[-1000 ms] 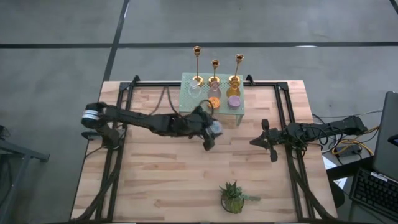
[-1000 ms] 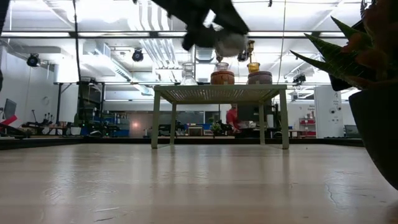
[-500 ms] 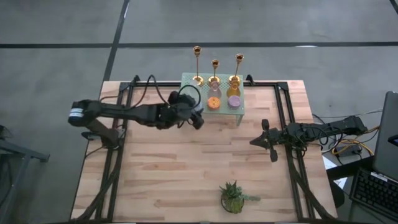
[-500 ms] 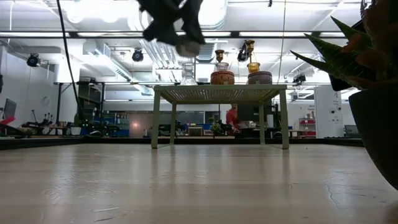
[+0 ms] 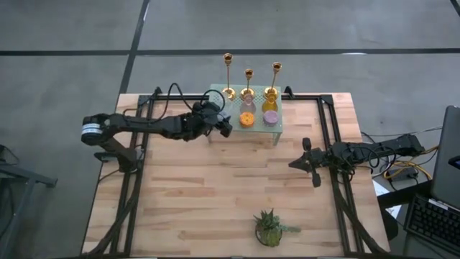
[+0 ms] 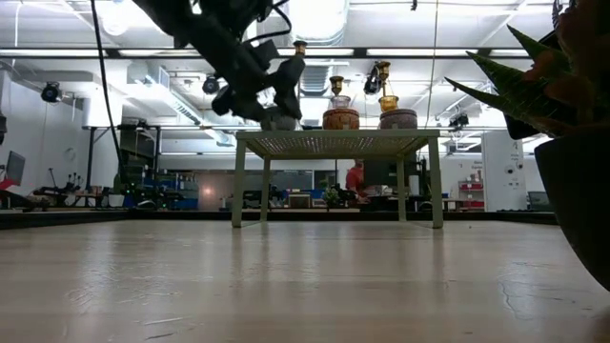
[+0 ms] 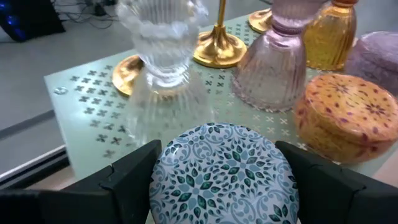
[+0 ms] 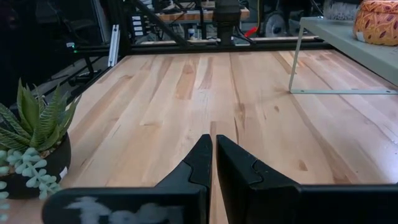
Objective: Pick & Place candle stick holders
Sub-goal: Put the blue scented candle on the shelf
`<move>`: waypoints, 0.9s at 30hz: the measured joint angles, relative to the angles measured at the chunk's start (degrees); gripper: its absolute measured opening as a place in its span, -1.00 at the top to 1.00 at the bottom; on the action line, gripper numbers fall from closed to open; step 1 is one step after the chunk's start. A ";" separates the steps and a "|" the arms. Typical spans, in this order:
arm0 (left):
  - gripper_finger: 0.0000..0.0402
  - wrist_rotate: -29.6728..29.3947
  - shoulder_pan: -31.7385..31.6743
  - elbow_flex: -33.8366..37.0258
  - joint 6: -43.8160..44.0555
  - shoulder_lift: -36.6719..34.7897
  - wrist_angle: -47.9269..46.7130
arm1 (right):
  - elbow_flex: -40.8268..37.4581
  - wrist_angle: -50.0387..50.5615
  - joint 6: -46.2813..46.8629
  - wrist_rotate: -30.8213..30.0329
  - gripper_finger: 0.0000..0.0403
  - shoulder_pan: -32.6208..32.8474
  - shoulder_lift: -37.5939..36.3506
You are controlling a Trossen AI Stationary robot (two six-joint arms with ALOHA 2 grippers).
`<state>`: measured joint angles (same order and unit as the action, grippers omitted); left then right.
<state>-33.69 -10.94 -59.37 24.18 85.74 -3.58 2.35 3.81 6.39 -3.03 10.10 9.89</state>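
Observation:
Three gold candle stick holders [image 5: 228, 72] [image 5: 249, 80] [image 5: 275, 78] stand by their round bases along the far edge of a small pale green perforated stand [image 5: 259, 128]. Three bases show in the left wrist view [image 7: 217, 48]. My left gripper [image 5: 223, 126] is at the stand's near left corner, shut on a round tin with a blue-green leaf-patterned lid [image 7: 221, 174]. My right gripper [image 5: 305, 164] is shut and empty, low over the table's right part, away from the stand. My left gripper pinches the tin's side wall [image 7: 155, 186] between its two fingers, one on either side. The fingers come nearly level from the table's left. The tin sits lid up, just at the stand's top [image 6: 279, 120]; whether it rests on it, I cannot tell.
On the stand are an orange tin [image 5: 246, 119], a purple tin [image 5: 270, 116], a clear ribbed glass [image 7: 161, 37], a pink glass [image 7: 270, 68] and an amber glass [image 7: 329, 37]. A small potted plant [image 5: 269, 229] stands near the table's near edge.
My left gripper has carried the patterned tin from over the table's middle toward the far and left edges and down, to the stand's near left corner. It stayed shut on the tin.

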 joint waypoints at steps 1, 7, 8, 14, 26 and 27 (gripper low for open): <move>-0.53 0.06 0.05 0.57 -0.01 0.04 1.15 | 0.00 0.00 -0.01 0.00 0.91 0.00 0.00; -0.54 0.15 0.11 1.37 -0.17 0.04 2.50 | 0.00 0.00 0.00 0.00 0.91 -0.02 0.00; -0.54 0.13 0.07 1.37 -0.62 0.04 2.53 | 0.00 0.00 0.00 0.00 0.91 -0.01 0.00; -0.54 0.08 0.03 1.22 -2.69 0.04 2.66 | 0.00 0.00 0.00 0.00 0.91 -0.02 0.00; -0.54 -1.02 -0.35 0.87 -3.82 0.04 3.34 | 0.00 0.00 0.00 -0.01 0.91 0.00 0.00; -0.54 -0.99 -0.48 0.74 -3.92 0.04 3.39 | 0.00 0.00 0.00 0.00 0.91 -0.01 0.00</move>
<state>-34.68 -11.42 -58.63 20.26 85.78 -0.20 2.35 3.81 6.39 -3.03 10.09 9.89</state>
